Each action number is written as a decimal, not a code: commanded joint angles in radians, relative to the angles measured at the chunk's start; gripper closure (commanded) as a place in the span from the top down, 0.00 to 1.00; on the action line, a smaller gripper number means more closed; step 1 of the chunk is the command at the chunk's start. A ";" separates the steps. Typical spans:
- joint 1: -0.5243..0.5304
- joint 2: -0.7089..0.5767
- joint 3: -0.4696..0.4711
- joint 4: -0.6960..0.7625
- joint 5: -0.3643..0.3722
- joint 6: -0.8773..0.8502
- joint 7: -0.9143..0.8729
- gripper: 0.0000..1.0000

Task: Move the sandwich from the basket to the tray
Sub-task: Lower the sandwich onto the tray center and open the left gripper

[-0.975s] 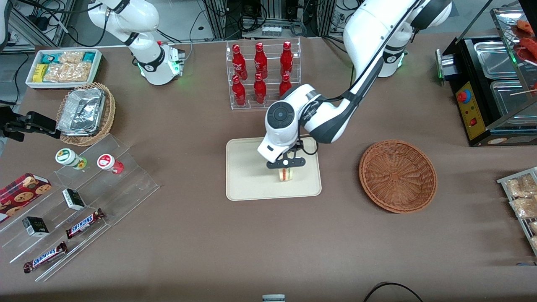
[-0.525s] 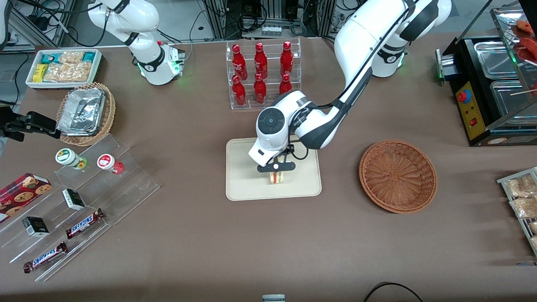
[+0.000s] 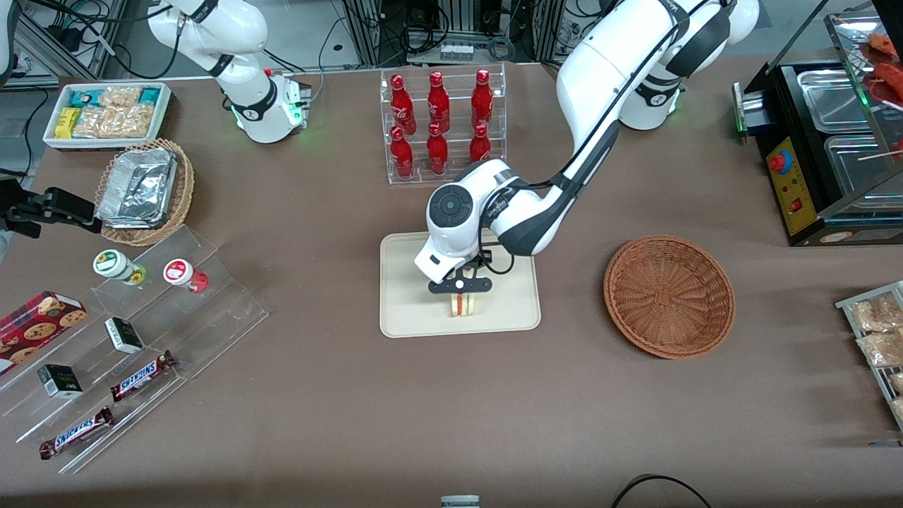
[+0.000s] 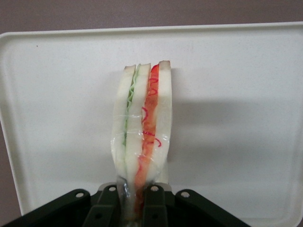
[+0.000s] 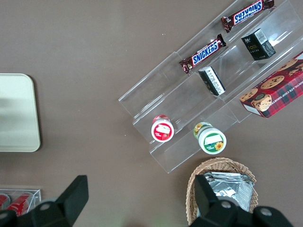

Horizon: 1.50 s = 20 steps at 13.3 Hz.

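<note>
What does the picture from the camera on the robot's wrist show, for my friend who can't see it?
The gripper is shut on a sandwich, holding it over a cream tray. The sandwich has pale bread with green and red-orange filling stripes. Brown table shows past the tray's rim.

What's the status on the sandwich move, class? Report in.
Gripper over the tray, shut on the sandwich. Sandwich upright above the tray, not yet released. Basket empty, toward the working arm's end. Nothing in the way.
</note>
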 commanded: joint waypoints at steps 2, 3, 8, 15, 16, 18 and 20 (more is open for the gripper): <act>-0.017 0.022 0.011 0.033 0.020 -0.002 -0.049 0.00; -0.017 0.027 0.010 0.033 0.020 -0.002 -0.062 0.00; -0.023 0.033 0.010 0.029 0.018 -0.002 -0.083 0.22; -0.023 0.019 0.010 0.035 0.018 -0.009 -0.077 1.00; -0.022 0.001 0.010 0.035 0.018 -0.014 -0.076 1.00; -0.017 -0.042 0.010 0.035 0.017 -0.045 -0.070 1.00; -0.016 -0.087 0.010 0.035 0.017 -0.075 -0.068 1.00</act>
